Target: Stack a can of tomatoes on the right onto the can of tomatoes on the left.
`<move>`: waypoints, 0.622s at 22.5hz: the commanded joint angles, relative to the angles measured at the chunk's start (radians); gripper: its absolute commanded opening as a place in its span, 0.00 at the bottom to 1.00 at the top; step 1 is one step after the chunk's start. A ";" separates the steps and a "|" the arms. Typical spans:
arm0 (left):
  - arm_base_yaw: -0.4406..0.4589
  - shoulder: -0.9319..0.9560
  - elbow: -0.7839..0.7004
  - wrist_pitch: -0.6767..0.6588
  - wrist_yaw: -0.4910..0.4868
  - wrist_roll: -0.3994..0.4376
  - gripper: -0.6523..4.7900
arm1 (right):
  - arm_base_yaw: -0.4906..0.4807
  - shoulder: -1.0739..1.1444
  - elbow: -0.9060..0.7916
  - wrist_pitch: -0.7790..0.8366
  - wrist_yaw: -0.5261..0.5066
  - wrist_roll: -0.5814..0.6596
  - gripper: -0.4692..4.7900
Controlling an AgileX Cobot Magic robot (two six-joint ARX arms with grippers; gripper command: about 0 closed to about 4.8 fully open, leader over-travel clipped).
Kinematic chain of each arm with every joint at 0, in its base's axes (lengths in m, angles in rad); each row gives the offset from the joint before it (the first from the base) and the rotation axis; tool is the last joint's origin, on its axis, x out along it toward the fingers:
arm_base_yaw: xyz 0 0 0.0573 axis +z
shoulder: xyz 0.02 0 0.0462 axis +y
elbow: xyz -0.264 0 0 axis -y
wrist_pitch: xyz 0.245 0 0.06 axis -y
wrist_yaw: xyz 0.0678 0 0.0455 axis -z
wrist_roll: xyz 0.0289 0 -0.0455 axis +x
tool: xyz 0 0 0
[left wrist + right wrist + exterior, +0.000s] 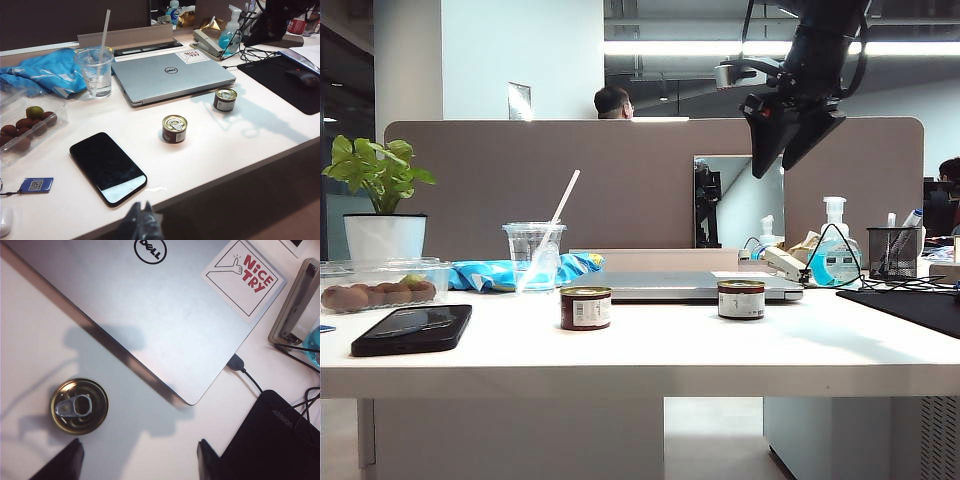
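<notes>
Two small tomato cans stand apart on the white table. The left can (585,307) (174,129) and the right can (741,299) (225,99) both sit in front of the laptop. My right gripper (790,150) (140,452) hangs high above the right can (79,406), jaws open and empty; the gold pull-tab lid lies just off one fingertip. My left gripper (141,210) stays back beyond the table's near edge, fingers pressed together with nothing between them. It does not show in the exterior view.
A closed silver laptop (690,285) lies behind the cans. A black phone (412,328), a fruit tray (375,285), a cup with a straw (533,255) and a blue cloth (45,72) occupy the left. A black mouse pad (910,305), stapler (207,44), sanitizer bottle (834,255) and cables fill the right.
</notes>
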 commanded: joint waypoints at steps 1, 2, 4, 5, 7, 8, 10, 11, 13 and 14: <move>0.001 0.000 0.004 0.013 -0.002 0.000 0.12 | 0.013 0.066 0.117 -0.147 -0.019 0.031 0.69; 0.001 0.000 0.004 0.013 -0.002 0.000 0.12 | 0.014 0.092 0.151 -0.192 -0.048 0.050 0.69; 0.001 0.000 0.004 0.013 -0.003 0.001 0.12 | 0.014 0.148 0.210 -0.256 -0.086 0.105 0.69; 0.001 0.000 0.004 0.013 -0.002 0.001 0.12 | 0.014 0.169 0.228 -0.274 -0.098 0.109 0.69; 0.001 0.000 0.004 0.013 -0.002 0.000 0.12 | 0.024 0.194 0.246 -0.284 -0.100 0.113 0.69; 0.001 0.000 0.004 0.013 -0.002 0.000 0.12 | 0.026 0.201 0.250 -0.284 -0.101 0.113 0.69; 0.001 0.000 0.003 0.013 -0.002 0.000 0.12 | 0.035 0.218 0.257 -0.283 -0.107 0.124 0.69; 0.001 0.000 0.003 0.013 -0.002 0.001 0.12 | 0.040 0.225 0.257 -0.281 -0.108 0.124 0.70; 0.001 0.000 0.003 0.013 -0.002 0.001 0.12 | 0.044 0.237 0.257 -0.280 -0.116 0.124 0.72; 0.001 0.000 0.003 0.013 -0.002 0.000 0.12 | 0.050 0.251 0.257 -0.273 -0.115 0.124 0.75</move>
